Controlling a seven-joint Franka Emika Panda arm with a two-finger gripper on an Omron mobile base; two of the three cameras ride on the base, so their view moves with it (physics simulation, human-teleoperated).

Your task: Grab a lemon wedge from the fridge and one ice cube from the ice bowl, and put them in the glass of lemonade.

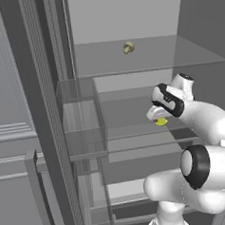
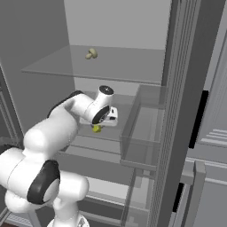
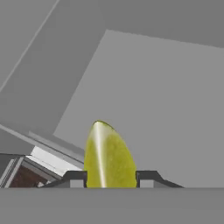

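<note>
The fridge (image 1: 130, 61) stands open and my arm reaches into its middle level. My gripper (image 1: 159, 119) (image 2: 98, 126) hangs just over a grey shelf there. It is shut on the lemon wedge (image 1: 161, 122) (image 2: 96, 128), a small bright yellow piece. In the hand view the lemon wedge (image 3: 108, 155) stands upright between the two dark fingertips (image 3: 75, 178), which press on both its sides; my gripper (image 3: 110, 179) points down at the shelf floor. Whether the wedge still touches the shelf I cannot tell. The ice bowl and the glass of lemonade are out of view.
A pale beige lump (image 1: 128, 47) (image 2: 91, 54) lies on the glass shelf above my hand. The open door's clear bins (image 1: 82, 126) (image 2: 142, 133) jut out beside the shelves, close to the arm. The shelf's front edge (image 3: 52, 153) runs just in front of the wedge.
</note>
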